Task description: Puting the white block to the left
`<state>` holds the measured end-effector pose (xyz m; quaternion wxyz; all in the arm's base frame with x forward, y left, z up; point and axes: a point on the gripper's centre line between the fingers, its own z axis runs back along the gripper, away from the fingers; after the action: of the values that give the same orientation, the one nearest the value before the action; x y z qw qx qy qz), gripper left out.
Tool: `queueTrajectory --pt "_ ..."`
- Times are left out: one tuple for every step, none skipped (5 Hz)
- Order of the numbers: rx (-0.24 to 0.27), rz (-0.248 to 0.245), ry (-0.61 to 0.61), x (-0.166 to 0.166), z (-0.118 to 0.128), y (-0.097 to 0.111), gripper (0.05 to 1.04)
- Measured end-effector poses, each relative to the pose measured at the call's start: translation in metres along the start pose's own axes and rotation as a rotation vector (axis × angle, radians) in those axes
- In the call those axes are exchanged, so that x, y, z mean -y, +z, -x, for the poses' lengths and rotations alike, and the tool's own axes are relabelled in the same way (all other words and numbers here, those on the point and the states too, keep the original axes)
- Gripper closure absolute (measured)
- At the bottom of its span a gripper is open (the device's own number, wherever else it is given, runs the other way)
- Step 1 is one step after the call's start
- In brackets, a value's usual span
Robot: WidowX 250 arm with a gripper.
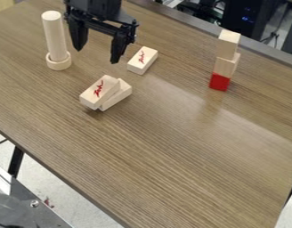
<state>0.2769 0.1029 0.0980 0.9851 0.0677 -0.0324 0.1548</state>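
We log pale, rectangular blocks (99, 91) and an upright, pale cylinder (54, 35) on the wood-grained surface (172, 156); black fingers (119, 44) spread above; light floor (59, 196) below.

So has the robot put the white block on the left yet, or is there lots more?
Nothing looks surely done: a pale block lies alone, and a marked block rests partly on another block, but I can't tell if any was moved. Nothing is in hand: the gripper hangs open above the table. If so, grabbing, carrying left and letting go are probably all left.
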Motion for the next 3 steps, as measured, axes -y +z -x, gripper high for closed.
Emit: queueTrajectory --pt "-0.027 0.002 -0.005 0.002 0.004 -0.007 0.085" --pt "-0.04 0.012 -0.034 0.003 0.008 -0.012 0.085" --pt "-0.045 0.019 -0.056 0.001 0.012 -0.018 0.085"
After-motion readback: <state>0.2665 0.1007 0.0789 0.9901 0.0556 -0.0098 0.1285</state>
